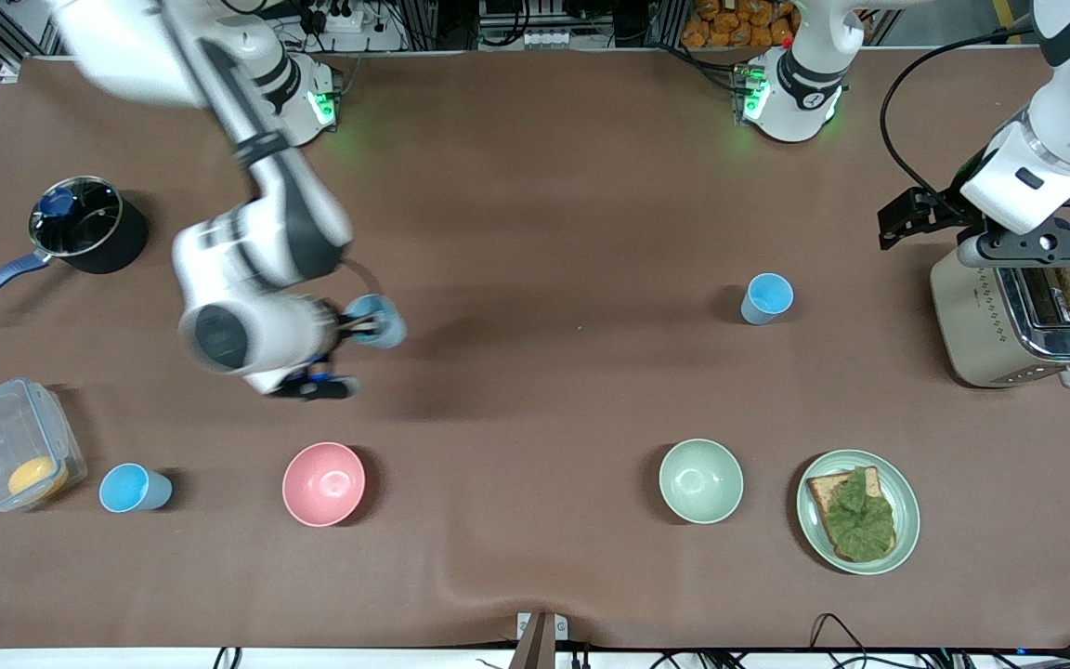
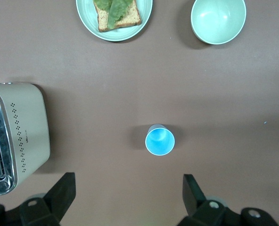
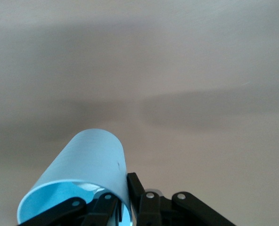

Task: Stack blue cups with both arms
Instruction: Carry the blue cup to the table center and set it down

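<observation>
Three small tapered light-blue plastic cups are in play. My right gripper (image 1: 370, 325) pinches the rim of the first cup (image 1: 379, 321), fingers pressed onto its wall, and holds it tilted in the air over bare brown table (image 1: 535, 186); in the right wrist view this held cup (image 3: 90, 174) lies nearly sideways, with its bright blue mouth by my fingers (image 3: 137, 193).

The second cup (image 1: 766, 298) stands upright on the table toward the left arm's end, at about 1 o'clock from the pale green round bowl (image 1: 700, 480). My left gripper (image 2: 125, 200) hangs over the beige metal toaster (image 1: 1018, 321), jaws spread wide and holding nothing; its wrist view looks straight down on that upright cup (image 2: 160, 140).

The third cup (image 1: 134, 489) stands upright near the front camera toward the right arm's end, between the clear plastic lidded box (image 1: 15, 455) and the pink round bowl (image 1: 323, 483).

A pale green plate carrying bread and lettuce (image 1: 858, 511) sits at 3 o'clock from the green bowl. A black saucepan with a blue handle (image 1: 80, 228) rests at 12 o'clock from the box.
</observation>
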Robot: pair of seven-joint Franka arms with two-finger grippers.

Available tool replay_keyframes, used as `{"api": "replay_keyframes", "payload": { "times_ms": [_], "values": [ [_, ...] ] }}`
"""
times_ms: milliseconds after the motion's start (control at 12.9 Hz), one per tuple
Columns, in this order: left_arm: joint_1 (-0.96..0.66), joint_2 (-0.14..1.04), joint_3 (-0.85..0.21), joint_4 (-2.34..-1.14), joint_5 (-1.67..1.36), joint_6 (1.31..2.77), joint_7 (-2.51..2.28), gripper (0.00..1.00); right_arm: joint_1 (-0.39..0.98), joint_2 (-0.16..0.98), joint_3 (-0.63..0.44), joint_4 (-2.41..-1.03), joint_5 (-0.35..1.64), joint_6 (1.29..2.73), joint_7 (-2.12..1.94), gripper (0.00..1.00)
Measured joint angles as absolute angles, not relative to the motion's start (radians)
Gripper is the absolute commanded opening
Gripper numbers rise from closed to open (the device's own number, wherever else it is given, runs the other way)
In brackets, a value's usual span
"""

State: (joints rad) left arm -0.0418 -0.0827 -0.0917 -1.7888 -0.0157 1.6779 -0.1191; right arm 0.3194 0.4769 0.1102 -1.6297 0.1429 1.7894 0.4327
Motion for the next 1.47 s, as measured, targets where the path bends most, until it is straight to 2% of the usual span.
{"api": "replay_keyframes", "payload": {
  "times_ms": [232,541,849,927,1004,1467],
  "values": [
    [-0.040,-0.083,-0.092,-1.800,-0.016,1.690,-0.119,1.00,0.430,0.497,0.109,-1.633,0.160,1.898,0.597,0.00],
    [-0.040,-0.083,-0.092,-1.814,-0.016,1.701,-0.119,1.00,0.518,0.585,0.107,-1.636,0.176,2.059,0.710,0.00],
    [-0.040,-0.082,-0.092,-1.837,-0.016,1.729,-0.119,1.00,0.570,0.647,0.104,-1.636,0.176,2.145,0.746,0.00],
    [-0.040,-0.082,-0.093,-1.840,-0.016,1.731,-0.119,1.00,0.575,0.655,0.104,-1.635,0.176,2.162,0.749,0.15],
    [-0.040,-0.082,-0.095,-1.842,-0.016,1.732,-0.119,1.00,0.579,0.661,0.104,-1.635,0.176,2.170,0.755,0.99],
    [-0.042,-0.065,-0.122,-1.882,-0.022,1.799,-0.122,1.00,0.571,0.632,0.083,-1.582,0.176,2.125,0.769,1.00]
  ]
}}
